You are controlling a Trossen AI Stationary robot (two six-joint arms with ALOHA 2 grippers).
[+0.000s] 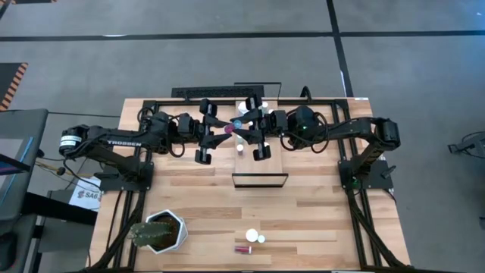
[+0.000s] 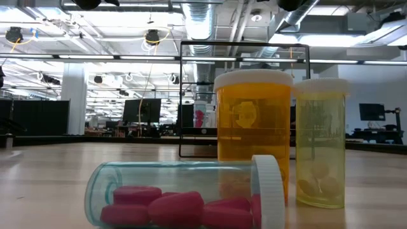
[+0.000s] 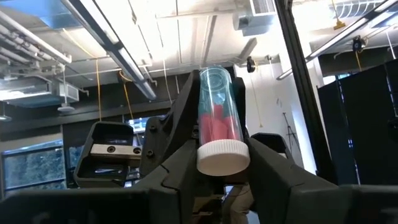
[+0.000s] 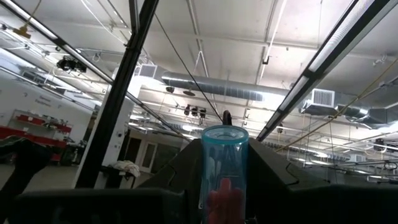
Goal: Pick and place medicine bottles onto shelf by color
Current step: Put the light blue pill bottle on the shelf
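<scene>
Above the light slatted wooden tabletop [image 1: 197, 205]'s far side, the left gripper [image 1: 227, 129] and right gripper [image 1: 241, 126] both pinch one clear blue, pink-pill bottle [image 3: 217, 127], its long axis running left-right between them.

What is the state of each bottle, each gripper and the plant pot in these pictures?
held vial: capped, off the table, pink pills inside, gripped at both ends.
left gripper: fingers shut on the held vial at its cap end.
right gripper: fingers shut on the held vial at its other end.
lying vial: capped, on its side, pink pills inside.
orange bottle: upright, capped.
yellow bottle: upright, capped.
plant pot: upright.
</scene>
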